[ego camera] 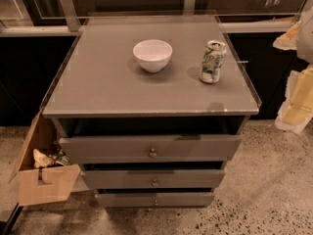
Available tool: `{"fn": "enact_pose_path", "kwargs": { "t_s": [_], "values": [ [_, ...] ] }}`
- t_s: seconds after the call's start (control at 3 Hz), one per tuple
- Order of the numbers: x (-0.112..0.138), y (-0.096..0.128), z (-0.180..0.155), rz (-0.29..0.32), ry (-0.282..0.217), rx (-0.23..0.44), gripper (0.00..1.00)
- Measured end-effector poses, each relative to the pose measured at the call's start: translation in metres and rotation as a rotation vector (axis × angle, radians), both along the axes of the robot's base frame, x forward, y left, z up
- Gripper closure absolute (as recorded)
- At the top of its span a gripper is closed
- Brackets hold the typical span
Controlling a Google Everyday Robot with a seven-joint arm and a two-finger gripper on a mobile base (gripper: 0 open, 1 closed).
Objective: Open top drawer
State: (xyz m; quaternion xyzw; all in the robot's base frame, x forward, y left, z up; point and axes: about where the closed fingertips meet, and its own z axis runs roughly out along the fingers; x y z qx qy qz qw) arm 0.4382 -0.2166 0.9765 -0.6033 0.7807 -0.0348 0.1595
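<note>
The top drawer (195, 146), uppermost of three in the grey cabinet (98, 89), stands closed, its flat front with a small round knob (153, 152) set below the cabinet's top slab over a dark gap. On the cabinet top sit a white bowl (152, 55) and, to its right, an upright drink can (212, 61). The gripper (297, 104) hangs well to the right of the cabinet, clear of the drawer; it is fully open.

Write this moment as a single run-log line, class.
top drawer: closed, knob free | gripper: right edge of view, apart from drawer | cabinet top: white bowl, drink can upright
</note>
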Motion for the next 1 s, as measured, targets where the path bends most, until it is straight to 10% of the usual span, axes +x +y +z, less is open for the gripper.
{"fn": "enact_pose_path", "kwargs": {
  "t_s": [0.67,1.0],
  "values": [
    [-0.003,0.011,-0.006,0.038,-0.037,0.099,0.00],
    [-0.014,0.028,-0.020,0.016,-0.098,0.302,0.00]
  ]
}}
